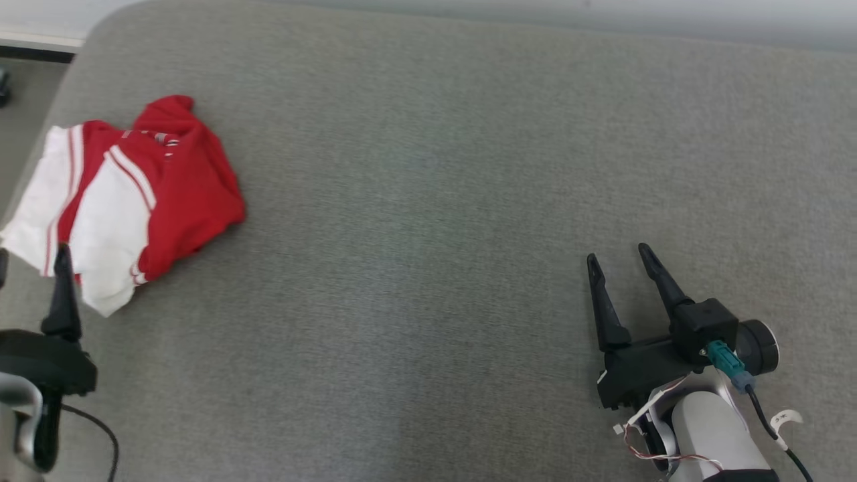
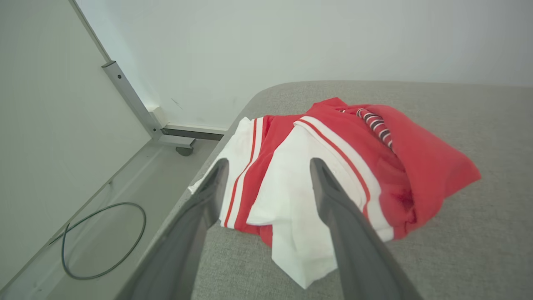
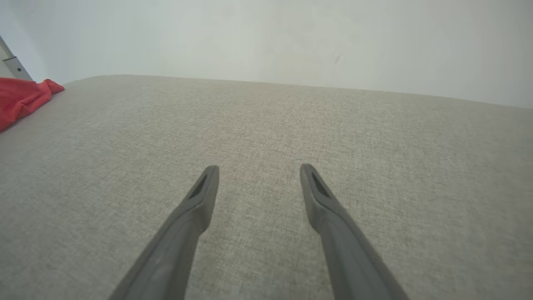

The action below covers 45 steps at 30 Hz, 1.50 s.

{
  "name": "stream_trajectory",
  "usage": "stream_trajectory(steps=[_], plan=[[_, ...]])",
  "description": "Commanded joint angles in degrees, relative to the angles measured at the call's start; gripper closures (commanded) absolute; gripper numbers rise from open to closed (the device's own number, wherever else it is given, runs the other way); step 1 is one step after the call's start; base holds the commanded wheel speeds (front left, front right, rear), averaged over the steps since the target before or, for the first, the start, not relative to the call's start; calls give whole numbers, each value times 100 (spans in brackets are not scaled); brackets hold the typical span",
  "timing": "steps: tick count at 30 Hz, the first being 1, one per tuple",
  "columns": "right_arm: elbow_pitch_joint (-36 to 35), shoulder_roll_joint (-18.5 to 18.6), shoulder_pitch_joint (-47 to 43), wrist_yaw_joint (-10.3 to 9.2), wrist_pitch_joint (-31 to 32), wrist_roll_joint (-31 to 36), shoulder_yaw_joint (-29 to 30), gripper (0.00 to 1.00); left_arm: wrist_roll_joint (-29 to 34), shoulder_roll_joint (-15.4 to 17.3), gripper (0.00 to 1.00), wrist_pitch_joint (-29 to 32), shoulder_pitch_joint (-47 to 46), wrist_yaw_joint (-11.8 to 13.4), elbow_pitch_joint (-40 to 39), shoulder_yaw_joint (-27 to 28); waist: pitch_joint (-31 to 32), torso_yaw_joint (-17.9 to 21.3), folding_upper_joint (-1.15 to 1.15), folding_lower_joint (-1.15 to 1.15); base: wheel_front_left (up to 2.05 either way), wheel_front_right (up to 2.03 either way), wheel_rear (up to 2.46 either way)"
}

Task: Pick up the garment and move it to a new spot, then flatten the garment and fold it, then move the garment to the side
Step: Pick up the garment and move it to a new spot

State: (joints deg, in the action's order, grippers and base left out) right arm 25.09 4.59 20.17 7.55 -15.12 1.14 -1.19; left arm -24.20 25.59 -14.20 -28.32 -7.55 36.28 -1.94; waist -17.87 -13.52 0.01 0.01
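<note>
1. Around: grey fabric table top (image 1: 435,201). Off its left edge is the floor (image 2: 137,175), w/ a dark cable loop (image 2: 144,221) and a metal frame leg (image 2: 130,100) by the wall.
2. Garment (image 1: 167,187): red & white, crumpled heap at the far-left of the table, white part reaching the left edge.
3. Left gripper (image 1: 32,261): fingers spread wide, holding nothing, just on the near side of the garment. In its wrist view the tips overlap the white part; can't tell if they touch.
4. Right gripper (image 1: 619,254): also spread, empty, over bare fabric at lower right, well apart from the garment. Its wrist view catches a red corner at far left.
5. Room: the table's rounded far-left corner is close to the heap. Wide bare stretch of table btwn the garment & the right gripper.
</note>
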Motion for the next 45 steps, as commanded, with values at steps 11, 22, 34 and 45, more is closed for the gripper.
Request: stream_trajectory(steps=[11,22,34,45], plan=[[-32,191,139,-14,3,59,8,0,-937,449,0,364,-632,14,1047,-667,-521,664,-1,-1,0,0,0],[36,167,160,-14,7,-51,-10,0,-1300,171,81,631,-1079,13,2478,-764,-522,929,-1,-1,0,0,0],[138,-65,87,-14,1,-240,-40,0,-1555,545,100,621,-1462,12,1752,-1505,-57,1153,-1,-1,0,0,0],[203,-165,-28,-14,1,-459,-11,0,-1545,317,100,316,-1902,12,512,-2425,168,1657,-1,-1,0,0,0]])
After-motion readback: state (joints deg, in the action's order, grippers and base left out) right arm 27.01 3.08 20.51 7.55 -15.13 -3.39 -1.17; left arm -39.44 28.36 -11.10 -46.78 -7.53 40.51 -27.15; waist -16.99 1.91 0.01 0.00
